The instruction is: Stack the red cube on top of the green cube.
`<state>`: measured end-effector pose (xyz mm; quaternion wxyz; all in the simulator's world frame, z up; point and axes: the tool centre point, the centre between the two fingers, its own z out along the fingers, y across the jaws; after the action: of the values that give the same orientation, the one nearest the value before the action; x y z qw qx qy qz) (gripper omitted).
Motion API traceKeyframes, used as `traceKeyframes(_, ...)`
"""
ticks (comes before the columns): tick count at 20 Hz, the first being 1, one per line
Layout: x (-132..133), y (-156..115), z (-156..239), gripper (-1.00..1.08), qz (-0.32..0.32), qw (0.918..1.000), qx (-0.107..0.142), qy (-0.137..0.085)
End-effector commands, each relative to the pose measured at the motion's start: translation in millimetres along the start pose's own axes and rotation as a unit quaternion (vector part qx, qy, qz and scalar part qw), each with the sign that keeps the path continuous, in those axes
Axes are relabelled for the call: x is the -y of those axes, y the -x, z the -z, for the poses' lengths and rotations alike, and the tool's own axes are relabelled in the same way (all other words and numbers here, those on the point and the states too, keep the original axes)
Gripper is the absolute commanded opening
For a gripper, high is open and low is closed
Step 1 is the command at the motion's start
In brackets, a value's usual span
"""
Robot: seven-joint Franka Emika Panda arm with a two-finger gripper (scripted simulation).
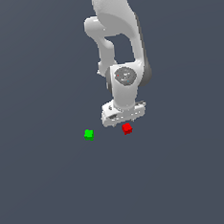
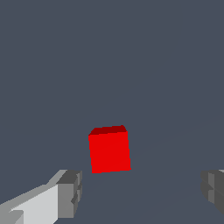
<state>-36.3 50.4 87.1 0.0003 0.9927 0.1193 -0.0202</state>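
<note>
Your gripper (image 1: 125, 123) hangs low over the red cube (image 1: 127, 128), its fingers (image 2: 69, 192) spread wide and touching nothing. In the wrist view the cube sits between the two fingertips, clear of both. The green cube (image 1: 89, 134) lies apart, toward the exterior view's left, on the grey floor (image 1: 43, 187).

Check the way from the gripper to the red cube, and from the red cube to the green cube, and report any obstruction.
Nothing visible obstructs either. In the wrist view the red cube sits ahead of the open gripper with only bare floor around it. In the exterior view, plain floor separates the red cube from the green cube, on the exterior view's left.
</note>
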Motion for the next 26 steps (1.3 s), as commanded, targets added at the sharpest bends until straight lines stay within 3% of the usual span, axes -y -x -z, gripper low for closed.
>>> traceKeyframes(1, 9.3, -1.7, -6.6, 1.00, 0.020, 0.9998, -0.008, 0.001)
traceKeyframes(14, 22.1, -3.3, -19.5, 1.00, 0.047, 0.9987, -0.019, 0.002)
traceKeyframes(26, 22.4, -4.8, -64.9, 1.00, 0.049, 0.9986, -0.020, 0.003)
